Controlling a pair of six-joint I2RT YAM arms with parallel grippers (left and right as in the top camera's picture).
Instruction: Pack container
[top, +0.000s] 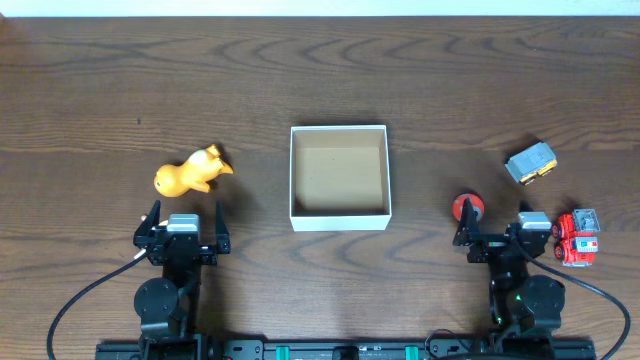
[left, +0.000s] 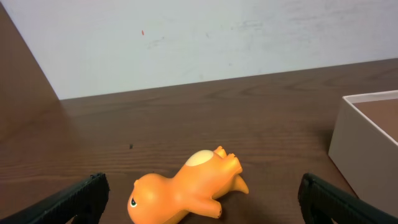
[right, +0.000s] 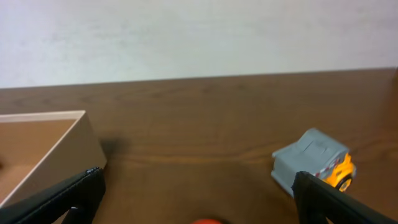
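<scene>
overhead straight down, far, wrist views low, close, facing the wall (left: 186, 37), both sharing container (left: 364, 146)

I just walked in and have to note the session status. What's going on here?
Two robot arms are set up to pack toys into the container, which sits empty in the middle. Nothing is held. The left gripper stands open just short of the orange toy, and the right gripper stands open by the red round piece. A grey and yellow truck and a red vehicle lie further right. No toy is packed yet.
</scene>
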